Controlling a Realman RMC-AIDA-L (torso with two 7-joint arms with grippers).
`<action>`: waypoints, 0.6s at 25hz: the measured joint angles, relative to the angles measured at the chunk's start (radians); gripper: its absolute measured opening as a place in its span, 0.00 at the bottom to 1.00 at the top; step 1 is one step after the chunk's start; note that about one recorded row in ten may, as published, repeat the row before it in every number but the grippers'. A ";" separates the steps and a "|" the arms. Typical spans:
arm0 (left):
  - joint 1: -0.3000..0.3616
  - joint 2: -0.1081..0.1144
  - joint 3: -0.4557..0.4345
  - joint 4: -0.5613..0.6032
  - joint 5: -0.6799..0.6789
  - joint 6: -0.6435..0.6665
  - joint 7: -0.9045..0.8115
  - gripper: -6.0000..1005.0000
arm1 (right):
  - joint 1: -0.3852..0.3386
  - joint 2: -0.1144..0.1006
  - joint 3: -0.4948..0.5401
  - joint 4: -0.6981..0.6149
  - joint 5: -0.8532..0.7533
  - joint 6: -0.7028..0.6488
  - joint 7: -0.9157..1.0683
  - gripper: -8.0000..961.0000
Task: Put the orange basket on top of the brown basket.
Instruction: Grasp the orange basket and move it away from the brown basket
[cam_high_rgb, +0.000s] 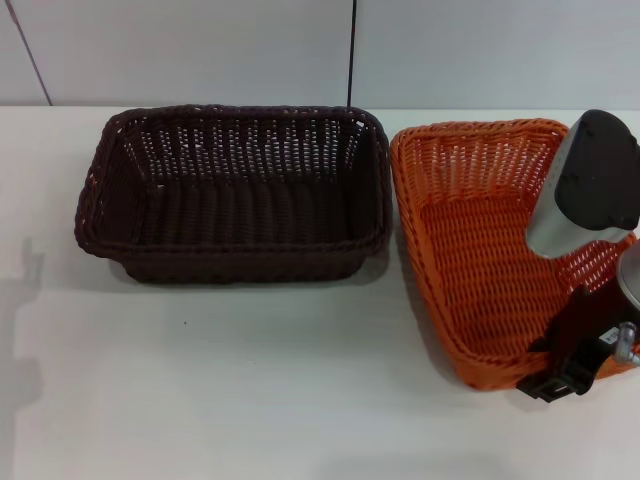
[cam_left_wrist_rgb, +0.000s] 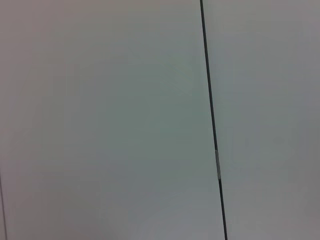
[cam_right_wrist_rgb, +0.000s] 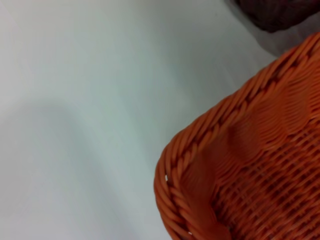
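The brown basket (cam_high_rgb: 235, 190) stands on the white table, left of centre in the head view. The orange basket (cam_high_rgb: 480, 240) is right beside it on the right, turned slightly askew, with a small gap between them. My right gripper (cam_high_rgb: 570, 350) is down at the orange basket's near right rim, and its arm covers the basket's right side. The right wrist view shows a braided corner of the orange basket (cam_right_wrist_rgb: 240, 165) close up and a bit of the brown basket (cam_right_wrist_rgb: 280, 12). My left gripper is out of view.
The white table (cam_high_rgb: 220, 380) stretches in front of both baskets. A pale wall with a dark vertical seam (cam_high_rgb: 352, 50) runs behind the table. The left wrist view shows only that wall and seam (cam_left_wrist_rgb: 210, 110).
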 joint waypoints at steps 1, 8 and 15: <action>-0.004 0.001 0.000 0.004 0.000 0.000 0.000 0.76 | 0.001 0.000 -0.002 -0.002 0.000 0.000 0.000 0.56; -0.017 0.001 0.000 0.026 0.004 0.000 0.000 0.76 | 0.000 0.000 -0.007 -0.047 0.003 0.000 0.027 0.41; -0.019 0.001 -0.003 0.035 0.002 0.000 0.000 0.76 | -0.010 0.001 -0.016 -0.194 0.000 -0.012 0.101 0.28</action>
